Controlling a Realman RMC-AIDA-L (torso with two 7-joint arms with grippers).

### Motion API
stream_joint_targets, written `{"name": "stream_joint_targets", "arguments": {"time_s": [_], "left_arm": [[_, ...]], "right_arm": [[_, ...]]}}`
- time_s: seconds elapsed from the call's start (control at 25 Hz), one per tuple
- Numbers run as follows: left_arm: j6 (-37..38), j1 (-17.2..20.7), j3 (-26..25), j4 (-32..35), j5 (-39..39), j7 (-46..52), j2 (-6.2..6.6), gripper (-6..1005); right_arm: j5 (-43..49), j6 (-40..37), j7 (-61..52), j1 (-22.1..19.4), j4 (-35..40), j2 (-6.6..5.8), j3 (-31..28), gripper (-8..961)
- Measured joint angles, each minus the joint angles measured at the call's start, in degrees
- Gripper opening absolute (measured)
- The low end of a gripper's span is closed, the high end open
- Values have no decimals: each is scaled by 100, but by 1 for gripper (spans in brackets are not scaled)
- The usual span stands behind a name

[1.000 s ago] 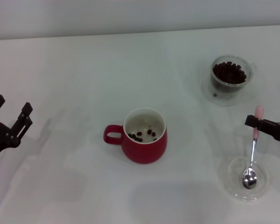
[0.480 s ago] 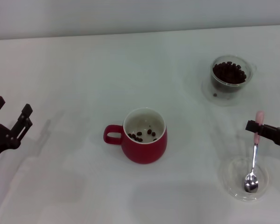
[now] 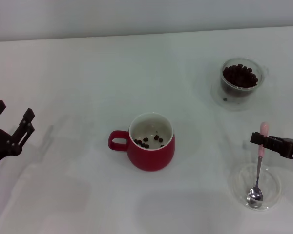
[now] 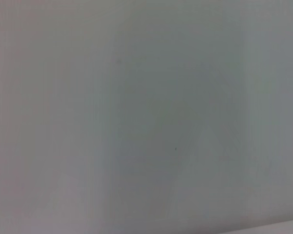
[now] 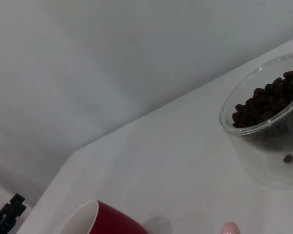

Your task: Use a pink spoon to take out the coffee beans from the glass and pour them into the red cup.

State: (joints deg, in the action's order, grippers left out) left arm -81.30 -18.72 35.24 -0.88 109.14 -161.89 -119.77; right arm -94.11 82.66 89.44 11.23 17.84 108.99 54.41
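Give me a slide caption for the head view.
Right hand grips pink spoon over clear dish.

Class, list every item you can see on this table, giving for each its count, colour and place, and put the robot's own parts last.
table: one, white, under everything.
red cup: one, deep red with white inside, centre of the table, handle toward the robot's left.
coffee beans in the cup: a few, dark brown, at its bottom.
glass: one, clear, far right.
coffee beans in the glass: a heap, dark brown.
dish: one, clear, shallow, near right.
pink spoon: one, pink handle, metal bowl resting in the dish.
right end effector: one, black, gripping the spoon handle.
left end effector: one, black, open, at the left edge.
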Motion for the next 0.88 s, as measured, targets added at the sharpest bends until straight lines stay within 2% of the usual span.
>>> {"name": "stream_joint_targets", "arguments": {"time_s": [0.4,0.64,0.88], "left_arm": [[0,0,0,0,3,0,-3,698],[9,-5,0,0,6,0,-3,698],[9,-22,-3,-8,12,0,-3,698]], "right_arm": [[8,-156,-18,24,0,-38,-10,205],[-19,-198,-21,37,2,-67,-22,276],[3,-82,-22,54,51,-150,-406,277]]}}
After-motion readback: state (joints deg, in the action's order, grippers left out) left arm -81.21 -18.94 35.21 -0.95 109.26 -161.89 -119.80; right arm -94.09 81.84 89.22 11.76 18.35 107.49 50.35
